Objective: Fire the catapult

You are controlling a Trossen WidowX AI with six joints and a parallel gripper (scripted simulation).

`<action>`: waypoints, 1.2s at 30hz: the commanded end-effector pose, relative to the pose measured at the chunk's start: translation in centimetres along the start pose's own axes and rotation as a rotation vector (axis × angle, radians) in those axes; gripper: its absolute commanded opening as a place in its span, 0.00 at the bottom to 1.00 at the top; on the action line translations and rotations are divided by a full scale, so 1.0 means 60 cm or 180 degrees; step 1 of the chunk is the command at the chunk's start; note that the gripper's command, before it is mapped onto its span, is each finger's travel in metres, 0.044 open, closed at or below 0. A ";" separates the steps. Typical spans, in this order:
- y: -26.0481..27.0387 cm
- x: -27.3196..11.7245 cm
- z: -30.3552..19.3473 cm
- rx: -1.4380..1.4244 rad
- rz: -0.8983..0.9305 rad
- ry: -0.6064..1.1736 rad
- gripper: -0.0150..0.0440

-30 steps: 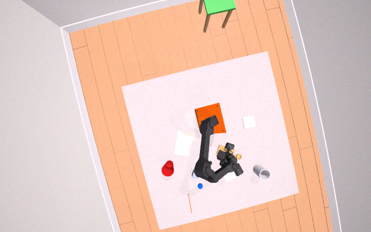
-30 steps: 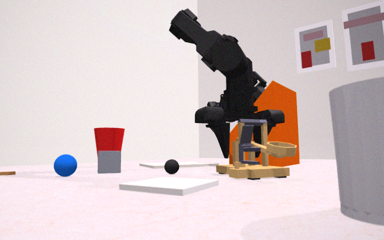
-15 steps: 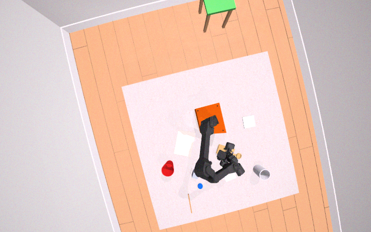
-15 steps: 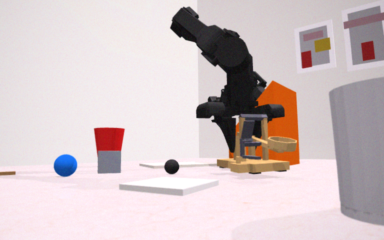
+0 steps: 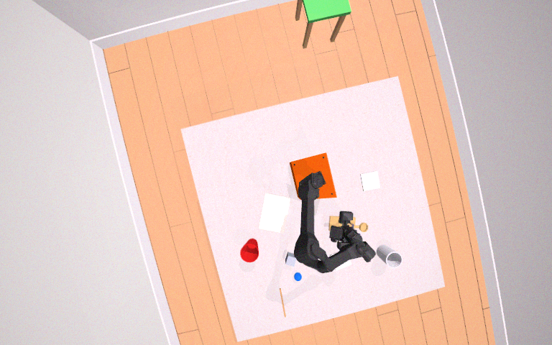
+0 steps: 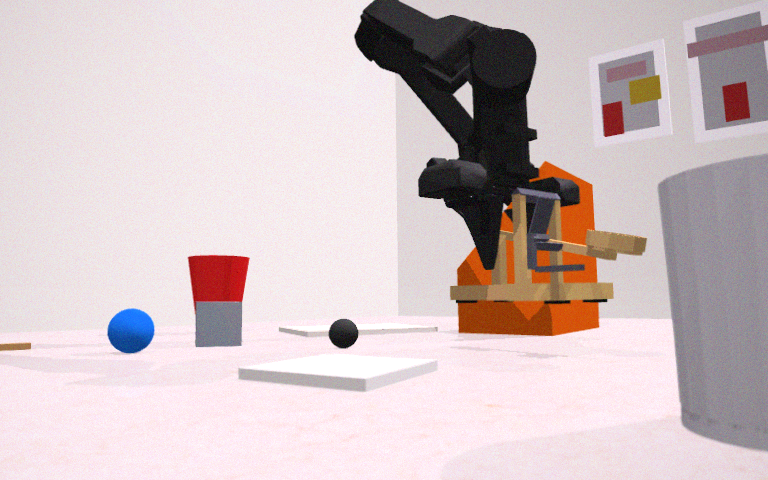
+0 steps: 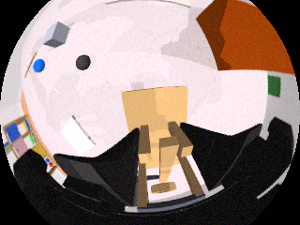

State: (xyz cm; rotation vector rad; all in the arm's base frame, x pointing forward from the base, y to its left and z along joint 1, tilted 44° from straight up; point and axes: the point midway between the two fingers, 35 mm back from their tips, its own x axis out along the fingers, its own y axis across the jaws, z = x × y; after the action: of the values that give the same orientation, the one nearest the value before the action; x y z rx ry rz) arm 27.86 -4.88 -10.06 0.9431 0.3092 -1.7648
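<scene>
Catapult gripped and raised off the table

In the exterior view, a blue ball [image 5: 297, 276] [image 6: 130, 330] [image 7: 38, 66] lies at left, then a grey block [image 5: 290, 259] [image 6: 218, 323] [image 7: 55, 35] before a red cup [image 5: 249, 251] [image 6: 219, 277]. Next, a black ball [image 6: 343, 333] [image 7: 82, 62] rests on the table, below the gripper [image 5: 343, 229] [image 6: 509, 249] [image 7: 160, 127] and off to its side. The gripper grasps the catapult's [image 5: 336, 221] [image 6: 481, 292] [image 7: 155, 105] wooden frame between its fingers. A pale cup [image 5: 384, 253] [image 6: 719, 294] stands far right.

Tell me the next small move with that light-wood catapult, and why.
I'd lower the light-wood catapult gently, keeping the black gripper shut: it is gripped, and its dark feet hang above the tabletop, so opening now would likely drop it.
</scene>
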 end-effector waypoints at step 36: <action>-0.038 0.032 -0.083 -0.2019 0.0011 0.0004 0.25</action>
State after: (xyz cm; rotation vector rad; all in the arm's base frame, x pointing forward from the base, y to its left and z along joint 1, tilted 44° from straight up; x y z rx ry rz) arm 27.87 -1.94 -14.81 0.4872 0.8066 -1.5203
